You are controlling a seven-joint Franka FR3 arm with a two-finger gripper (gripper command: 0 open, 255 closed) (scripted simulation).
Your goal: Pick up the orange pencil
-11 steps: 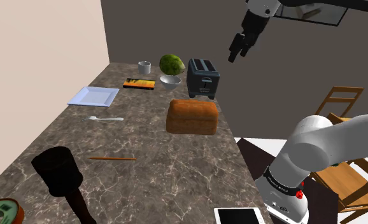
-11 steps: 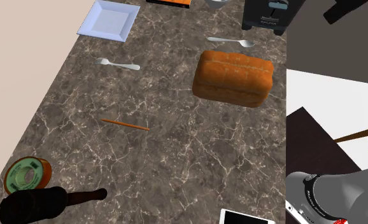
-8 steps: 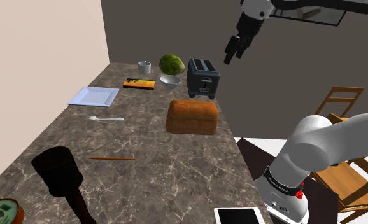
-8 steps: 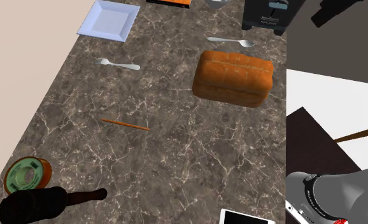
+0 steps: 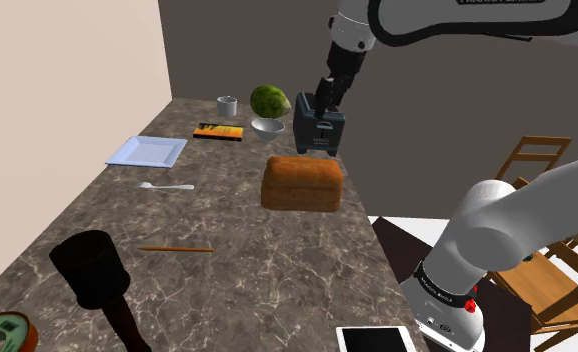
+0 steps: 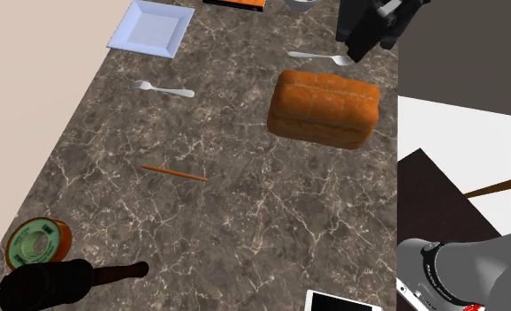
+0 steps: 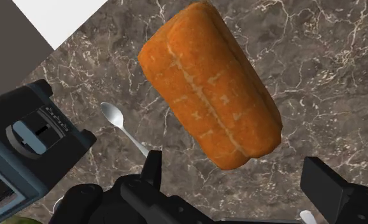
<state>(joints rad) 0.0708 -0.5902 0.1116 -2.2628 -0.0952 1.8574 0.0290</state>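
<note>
The orange pencil (image 5: pixel 177 249) (image 6: pixel 172 172) lies flat on the dark marble counter (image 5: pixel 237 280), between a fork and a dark mallet-like thing. My black gripper (image 5: pixel 319 106) (image 6: pixel 360 49) hangs in the air far from the pencil, in front of the toaster and above the far end of the bread loaf. In the wrist view the gripper (image 7: pixel 237 184) is open, its fingers (image 7: pixel 152 167) wide apart with nothing between them, and the loaf (image 7: pixel 208 83) lies below.
Bread loaf (image 5: pixel 302 183) (image 6: pixel 323 108), black toaster (image 5: pixel 317 132) (image 7: pixel 23 146), spoon (image 7: pixel 122 127) (image 6: pixel 320 58), fork (image 5: pixel 167 186) (image 6: pixel 163 88), white plate (image 5: pixel 147 151), melon behind bowl (image 5: pixel 269 100), cup (image 5: pixel 227 105), book (image 5: pixel 219 131), dark mallet (image 5: pixel 97 275), tape roll (image 6: pixel 37 243), tablet (image 5: pixel 375 339).
The gripper has come down and moved toward the shoulder view's left, from high beside the toaster to just in front of it. Nothing on the counter has moved.
</note>
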